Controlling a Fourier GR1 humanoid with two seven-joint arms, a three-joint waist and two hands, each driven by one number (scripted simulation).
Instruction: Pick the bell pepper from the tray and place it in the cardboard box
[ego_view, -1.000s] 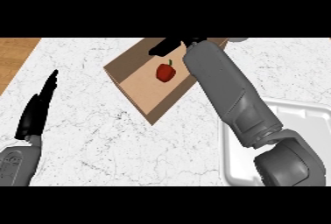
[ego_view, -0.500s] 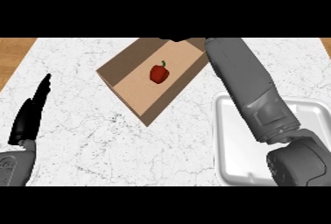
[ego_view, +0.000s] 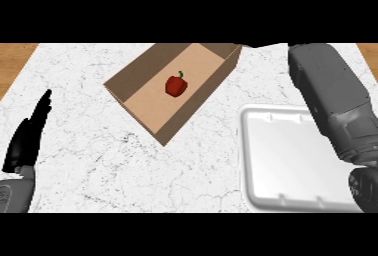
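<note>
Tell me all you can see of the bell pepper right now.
The bell pepper is small, red and glossy-looking, with a short green stem pointing toward the far side of the counter. It lies inside the open cardboard box, on the box floor near its middle, clear of the walls. Nothing but the box floor touches it; neither hand is on it. It looks whole. Its underside is hidden.

The red bell pepper (ego_view: 176, 85) lies inside the cardboard box (ego_view: 140, 75), which sits on the white worktop (ego_view: 148, 165) toward 12 o'clock. The white tray (ego_view: 291, 160) is at about 4 o'clock. The left hand (ego_view: 28, 137) rests at 9 o'clock, fingers straight. A grey forearm (ego_view: 332, 100) crosses the tray at 3 o'clock
</note>
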